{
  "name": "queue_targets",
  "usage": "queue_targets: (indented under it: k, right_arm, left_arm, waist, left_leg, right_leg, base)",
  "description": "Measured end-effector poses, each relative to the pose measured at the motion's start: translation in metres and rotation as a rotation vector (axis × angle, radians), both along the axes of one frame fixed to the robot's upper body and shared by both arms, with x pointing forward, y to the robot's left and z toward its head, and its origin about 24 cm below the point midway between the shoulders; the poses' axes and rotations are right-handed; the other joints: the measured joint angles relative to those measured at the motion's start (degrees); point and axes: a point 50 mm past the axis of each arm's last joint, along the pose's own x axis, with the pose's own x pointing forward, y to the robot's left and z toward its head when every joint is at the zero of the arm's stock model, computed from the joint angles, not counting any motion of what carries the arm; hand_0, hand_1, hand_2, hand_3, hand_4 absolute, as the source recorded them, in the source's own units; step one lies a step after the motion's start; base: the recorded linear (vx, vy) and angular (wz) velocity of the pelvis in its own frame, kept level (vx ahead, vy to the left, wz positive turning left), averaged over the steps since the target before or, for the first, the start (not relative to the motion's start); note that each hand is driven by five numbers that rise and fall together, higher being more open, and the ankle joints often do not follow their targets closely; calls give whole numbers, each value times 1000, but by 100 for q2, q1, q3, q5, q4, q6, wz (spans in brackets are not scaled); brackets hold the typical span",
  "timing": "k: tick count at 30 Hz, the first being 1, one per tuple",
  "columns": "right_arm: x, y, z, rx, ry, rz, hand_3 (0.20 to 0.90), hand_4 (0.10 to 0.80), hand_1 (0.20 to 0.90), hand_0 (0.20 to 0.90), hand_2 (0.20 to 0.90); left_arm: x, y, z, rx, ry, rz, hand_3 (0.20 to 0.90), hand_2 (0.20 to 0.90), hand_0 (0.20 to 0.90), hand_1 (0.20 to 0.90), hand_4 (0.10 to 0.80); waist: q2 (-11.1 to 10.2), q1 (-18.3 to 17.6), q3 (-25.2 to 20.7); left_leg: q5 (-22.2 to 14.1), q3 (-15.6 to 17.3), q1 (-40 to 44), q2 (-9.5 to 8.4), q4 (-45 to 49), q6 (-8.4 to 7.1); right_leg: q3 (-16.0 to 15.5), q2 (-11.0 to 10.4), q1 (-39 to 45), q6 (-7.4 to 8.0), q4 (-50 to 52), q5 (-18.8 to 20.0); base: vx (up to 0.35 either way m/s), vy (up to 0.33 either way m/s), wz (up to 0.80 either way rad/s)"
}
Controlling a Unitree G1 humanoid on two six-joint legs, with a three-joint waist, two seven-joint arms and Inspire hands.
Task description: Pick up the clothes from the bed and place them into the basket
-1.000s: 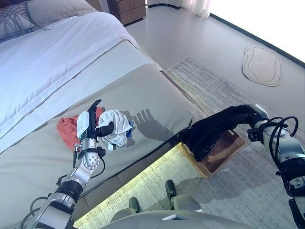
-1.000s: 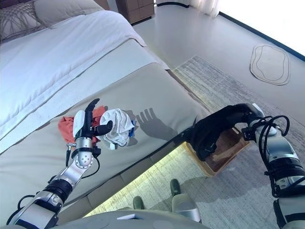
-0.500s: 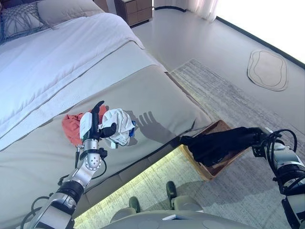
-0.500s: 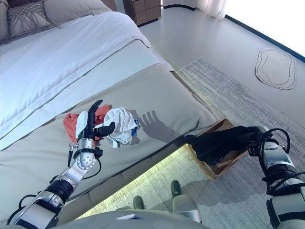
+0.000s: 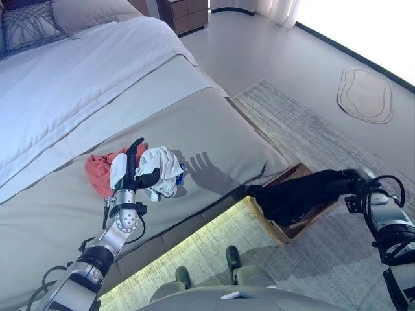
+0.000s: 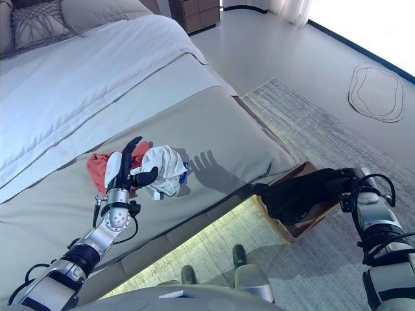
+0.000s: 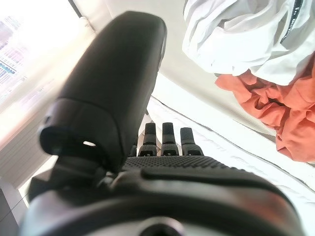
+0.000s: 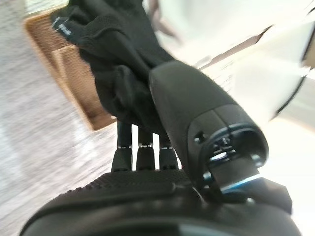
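Black garment (image 5: 295,197) hides the right hand (image 8: 142,147), seemingly gripping it.

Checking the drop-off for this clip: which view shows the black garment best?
The left eye view: the black garment hangs whole from the right hand over the basket. The right eye view shows the same. The right wrist view shows only its bunched upper part close up. The left wrist view misses it.
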Motion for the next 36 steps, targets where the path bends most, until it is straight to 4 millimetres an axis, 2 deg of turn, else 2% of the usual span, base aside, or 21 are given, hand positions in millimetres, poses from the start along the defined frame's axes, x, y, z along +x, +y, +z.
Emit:
queue_targets:
  k: [10,18,21,25,28,30,32,34,36]
  right_arm:
    - [6,6,7,-20,-28,36,900,800,900,900,900]
    - [5,1,4,-32,147,-28,900,800,900,900,900]
    - [11,4,7,-39,146,-11,900,800,900,900,900]
    - [26,18,23,-75,40,59,900,800,900,900,900]
    - [40,36,47,-165,-111,145,900,800,900,900,900]
    - [46,47,56,-221,-169,202,900,800,900,900,900]
    - [53,65,72,-274,-265,295,900,800,900,900,900]
    - [59,77,79,-308,-305,363,900,800,900,900,900]
    - [66,88,88,-358,-335,422,900,800,900,900,900]
  left_arm:
    - [0,-3,-1,-4,3,-6,900,900,900,900,800]
    - [-3,-3,-4,-4,8,10,900,900,900,900,800]
    - [-4,-1,-5,-1,13,21,900,900,900,900,800]
    - [-6,1,-7,5,31,37,900,900,900,900,800]
    - [-7,-1,-9,-7,33,44,900,900,900,900,800]
    - [-10,-1,-11,-14,36,54,900,900,900,900,800]
    - [-14,0,-13,-36,32,80,900,900,900,900,800]
    - [-17,2,-14,-39,36,94,900,900,900,900,800]
    - [-20,4,-16,-37,48,107,900,900,900,900,800]
  waist:
    - [1,145,1]
    - [0,257,1]
    - [-2,310,2]
    - [-5,311,4]
    - [-9,448,6]
    - [-10,493,7]
    - [-28,565,17]
    - [-75,663,44]
    - [-140,864,87]
  left_leg:
    - [1,-34,-18,-1,0,1]
    - [42,-171,-67,-4,1,9]
    - [51,-207,-73,-3,0,10]
    - [74,-294,-84,-2,1,9]
    - [108,-363,-111,9,1,5]
    - [114,-423,-125,11,1,-2]
    - [148,-591,-230,19,2,-33]
    - [152,-696,-359,12,183,-40]
    - [152,-953,-556,-27,460,-41]
  right_leg:
    - [-42,-8,-2,-2,-2,-2]
    - [-151,-26,12,-4,-21,-3]
    - [-180,-27,26,-5,-9,-4]
    - [-283,-29,50,-5,-3,-4]
    - [-337,-25,53,-6,-5,-5]
    - [-407,-25,69,-62,-9,-42]
    - [-510,-24,35,-99,-27,-69]
    - [-604,-46,31,-145,-2,-110]
    - [-653,-104,15,-169,-1,-127]
  base:
    - [4,-1,1]
    - [22,-7,9]
    - [40,-17,6]
    - [15,-48,10]
    - [15,-71,11]
    - [10,-58,18]
    - [43,-21,31]
    - [55,44,28]
    - [49,110,21]
